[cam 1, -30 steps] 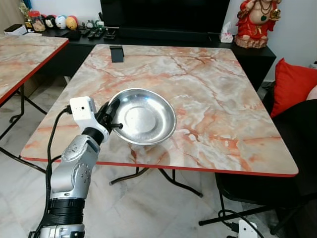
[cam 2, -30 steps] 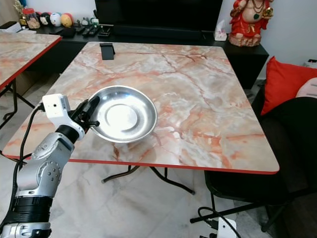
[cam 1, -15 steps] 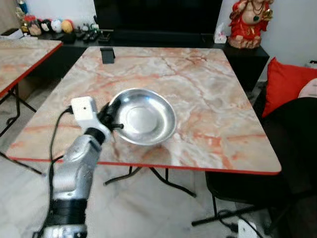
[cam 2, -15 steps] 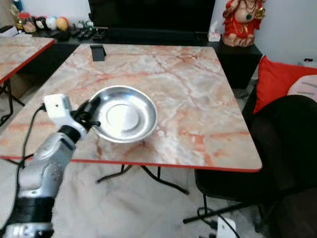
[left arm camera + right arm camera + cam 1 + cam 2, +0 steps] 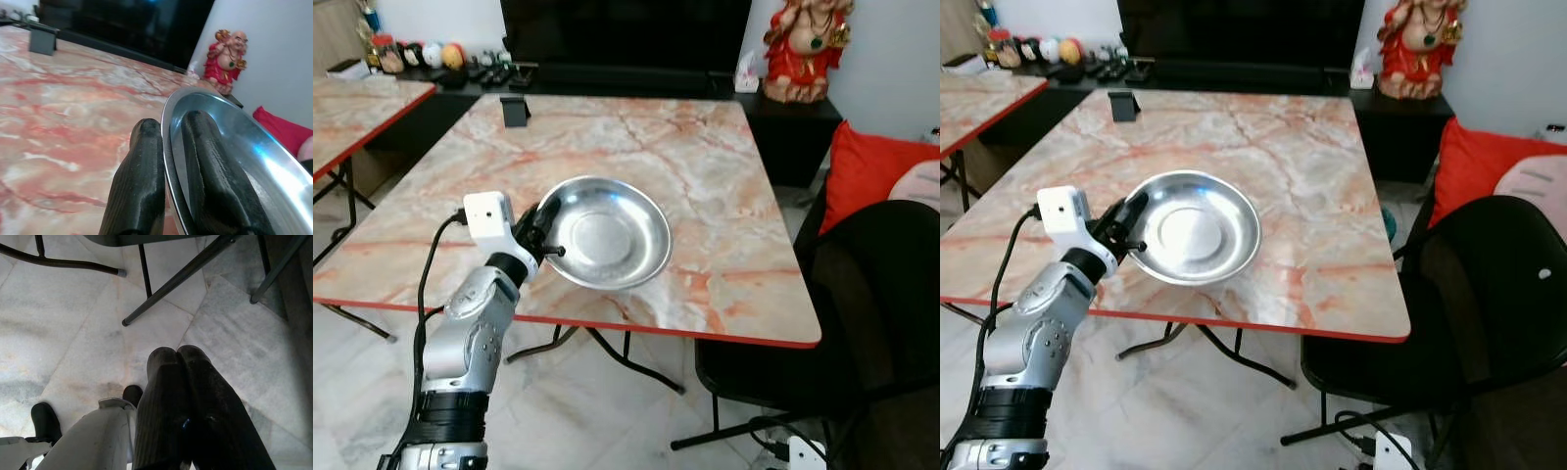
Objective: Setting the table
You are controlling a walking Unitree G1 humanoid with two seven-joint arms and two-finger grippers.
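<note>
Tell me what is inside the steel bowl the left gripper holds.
The steel bowl holds nothing but one finger of the left gripper, which pinches its rim; the other finger is outside. The marble table directly beneath the bowl is bare.

We grip the round shiny steel bowl (image 5: 605, 233) by its near-left rim with our left gripper (image 5: 541, 227), over the pink marble-patterned table (image 5: 705, 166).

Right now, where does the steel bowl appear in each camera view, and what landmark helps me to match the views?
Left eye view: the steel bowl is at the table's near edge, its rim pinched by the left gripper.
Right eye view: same place, slightly further left in the picture.
Left wrist view: its rim runs between the two black fingers.
Right wrist view: floor and chair legs, no bowl.
Shared landmark: the red statue.
</note>
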